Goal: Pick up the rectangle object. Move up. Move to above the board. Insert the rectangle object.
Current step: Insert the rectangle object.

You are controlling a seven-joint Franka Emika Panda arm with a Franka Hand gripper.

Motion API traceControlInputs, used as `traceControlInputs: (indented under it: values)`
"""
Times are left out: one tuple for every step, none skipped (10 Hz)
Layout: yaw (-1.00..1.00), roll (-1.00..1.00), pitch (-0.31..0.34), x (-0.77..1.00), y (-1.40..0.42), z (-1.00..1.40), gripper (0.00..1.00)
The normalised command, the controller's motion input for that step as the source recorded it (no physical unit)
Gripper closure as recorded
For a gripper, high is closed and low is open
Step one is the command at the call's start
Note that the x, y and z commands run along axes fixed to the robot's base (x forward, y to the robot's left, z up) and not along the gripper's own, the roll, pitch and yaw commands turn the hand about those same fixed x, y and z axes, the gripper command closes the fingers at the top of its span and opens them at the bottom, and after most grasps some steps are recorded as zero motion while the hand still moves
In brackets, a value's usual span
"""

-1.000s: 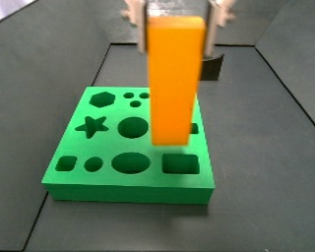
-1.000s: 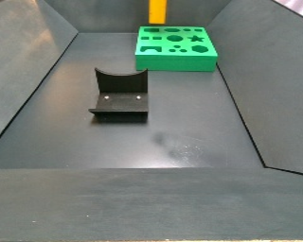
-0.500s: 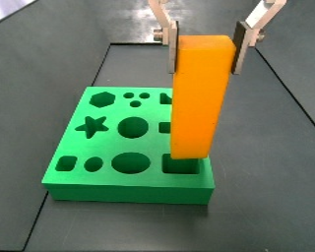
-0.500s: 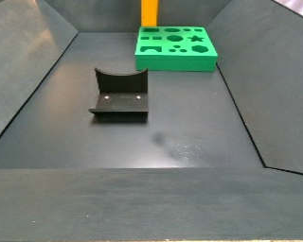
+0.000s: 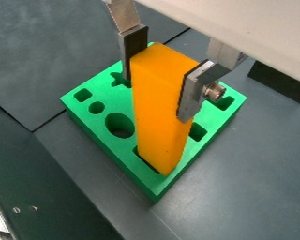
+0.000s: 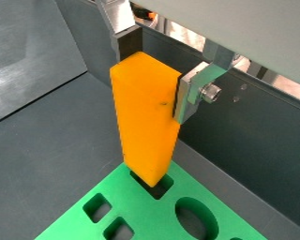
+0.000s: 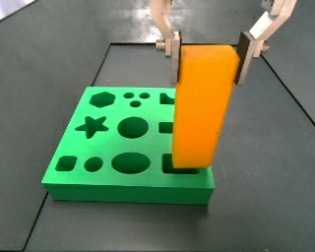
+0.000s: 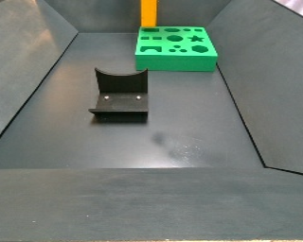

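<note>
The orange rectangle object (image 7: 204, 108) stands upright with its lower end just above the rectangular cutout at a corner of the green board (image 7: 121, 183). It shows in both wrist views (image 5: 159, 112) (image 6: 146, 122) and at the far end of a side view (image 8: 149, 11). My gripper (image 7: 209, 44) is closed on the block's top. The fingers (image 7: 164, 41) press against the block's sides. The wrist views show the gripper (image 5: 165, 73) (image 6: 161, 70) straddling the block above the board (image 5: 78, 97) (image 6: 140, 202).
The dark fixture (image 8: 120, 95) stands on the floor in front of the board (image 8: 180, 62). Sloped dark walls (image 8: 34, 66) enclose the floor. Other cutouts on the board include a star (image 7: 92, 125), a hexagon and circles.
The gripper was shut on the block above the board a second ago. The block has gone down to just above the rectangular cutout, and the fingers are still closed on its sides.
</note>
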Motion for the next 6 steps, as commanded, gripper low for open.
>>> traceControlInputs:
  values:
    - [-0.02,0.01,0.017,0.02,-0.01,-0.06,1.0]
    - [-0.03,0.02,0.019,0.01,0.0,-0.03,1.0]
    - [-0.03,0.01,0.016,0.0,0.0,0.0,1.0]
    - [-0.02,0.01,0.006,0.0,0.0,0.0,1.0]
    - [-0.01,0.01,0.006,0.0,0.0,-0.01,1.0]
    - [-0.03,0.03,0.003,0.0,0.0,-0.08,1.0]
